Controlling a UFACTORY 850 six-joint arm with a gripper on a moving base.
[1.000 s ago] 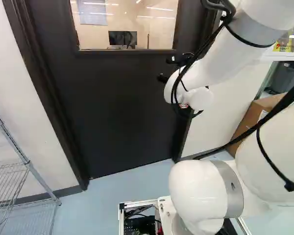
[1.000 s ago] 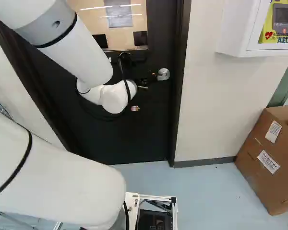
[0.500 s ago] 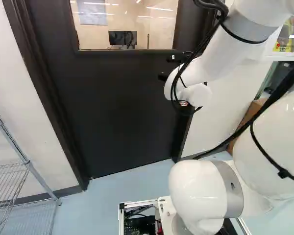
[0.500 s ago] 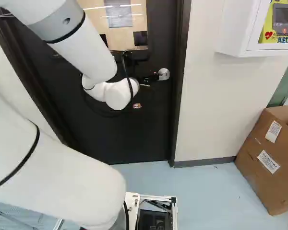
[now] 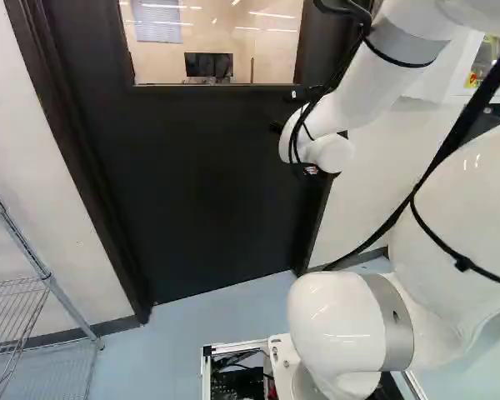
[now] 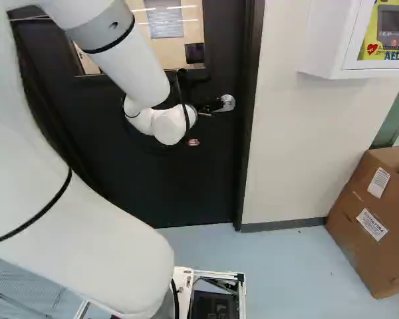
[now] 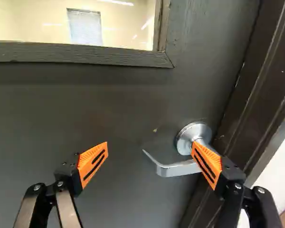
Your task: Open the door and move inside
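Door (image 5: 192, 192) closed ahead of the base, a wire rack (image 5: 43, 268) to its left in the left base view. Toward the door's right side reaches the lone arm (image 5: 350, 112), its end effector (image 7: 150, 148) spread wide and empty. Ahead lies the lever handle (image 7: 173, 169), its long axis running crosswise, free end facing the gap, root behind the latch-side finger; lining up probably needs a small shift toward the latch. That finger's orange pad (image 7: 206, 164) hides the lever's bend; whether they touch, I cannot tell.
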